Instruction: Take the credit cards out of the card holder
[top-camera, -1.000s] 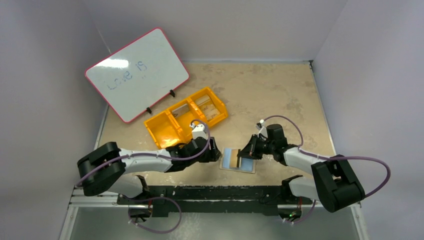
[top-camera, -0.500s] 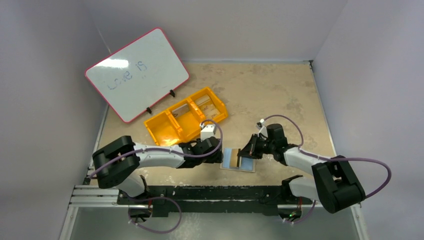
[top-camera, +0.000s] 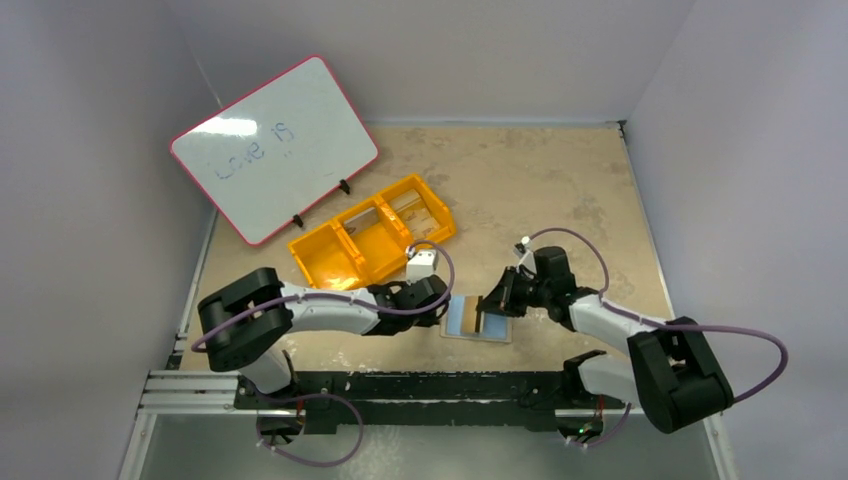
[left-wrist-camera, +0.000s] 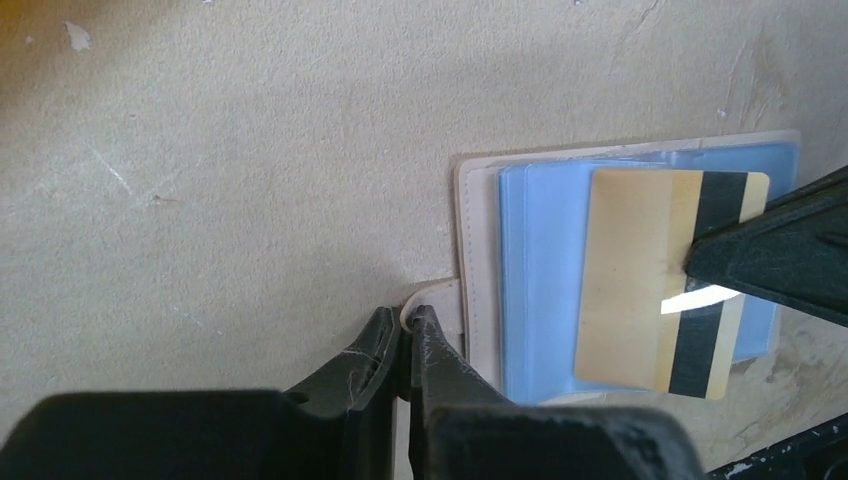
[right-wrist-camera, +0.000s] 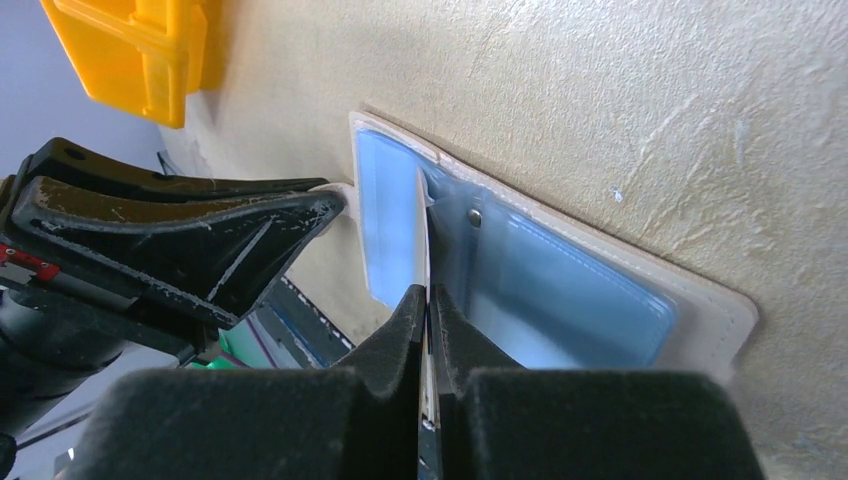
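The card holder (top-camera: 492, 332) lies open on the table, its light-blue panels (left-wrist-camera: 535, 280) facing up inside a tan edge. My left gripper (left-wrist-camera: 405, 325) is shut on the small tan tab at the holder's left edge. My right gripper (right-wrist-camera: 428, 295) is shut on a tan credit card (left-wrist-camera: 640, 270) with a black stripe. The card lies over the left blue panel and shows edge-on (right-wrist-camera: 421, 230) in the right wrist view. In the top view the two grippers, left (top-camera: 443, 303) and right (top-camera: 487, 310), flank the holder.
A yellow three-compartment bin (top-camera: 372, 240) sits just behind the left arm. A pink-rimmed whiteboard (top-camera: 275, 148) leans at the back left. Grey walls close in the table on three sides, and the black base rail runs along the near edge.
My left arm has swung right to the holder's left edge and its jaws have shut on the tab. The right gripper has stayed on the card.
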